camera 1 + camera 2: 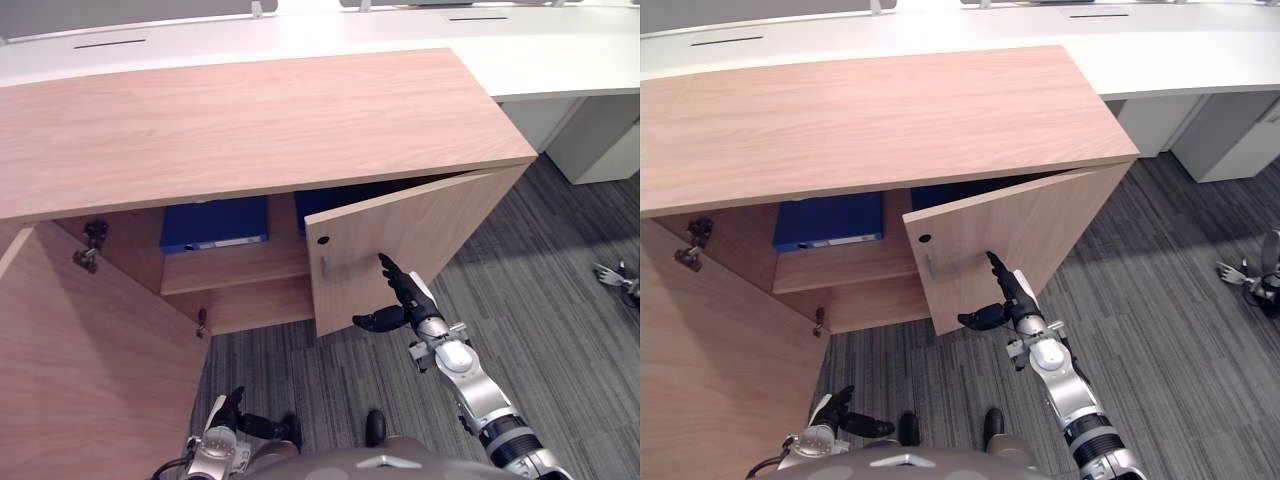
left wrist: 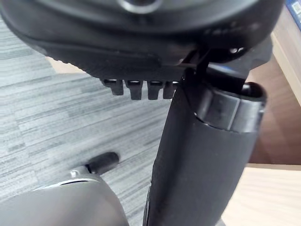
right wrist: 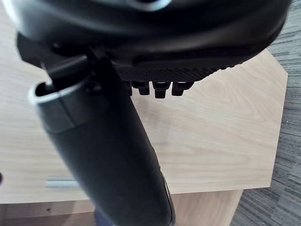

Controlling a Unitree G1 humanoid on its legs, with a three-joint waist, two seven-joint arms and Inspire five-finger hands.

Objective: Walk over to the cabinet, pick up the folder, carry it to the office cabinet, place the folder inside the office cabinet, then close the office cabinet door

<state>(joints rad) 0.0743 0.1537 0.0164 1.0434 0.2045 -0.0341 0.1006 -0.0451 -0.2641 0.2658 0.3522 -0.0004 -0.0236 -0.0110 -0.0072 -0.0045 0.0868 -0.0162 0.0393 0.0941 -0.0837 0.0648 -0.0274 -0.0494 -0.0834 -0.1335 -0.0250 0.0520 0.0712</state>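
Two Doors Open, One Hand at the Door

Both doors of the low light-brown wooden cabinet (image 1: 250,120) stand open. The left wooden door (image 1: 90,360) swings out wide. The right wooden door (image 1: 420,240) is about half way shut.

Inside, a flat blue folder (image 1: 215,225) lies on the upper wooden shelf (image 1: 235,268). It is in the cabinet and in no hand. I think the putting-in part is done. Another dark blue thing (image 1: 330,197) sits beside it, partly hidden behind the right door, so I can't tell what it is.

The robot's right hand (image 1: 416,304) reaches up to the outside of the right door, just beside the small silver door handle (image 1: 324,267). Its fingers are straight and its thumb sticks out to the side. It pinches nothing. The fingertips look like they touch the wood, but I can't be sure. A flat hand like this is good for pushing, so I think the closing part is happening now.

The left hand (image 1: 232,412) hangs low near the grey striped carpet floor (image 1: 540,280). Its fingers are loose and hold nothing. It is kept out of the way.

A long white counter (image 1: 300,40) runs behind the cabinet.

Next, I think the right door needs a steady push. The wide left door will need closing too.
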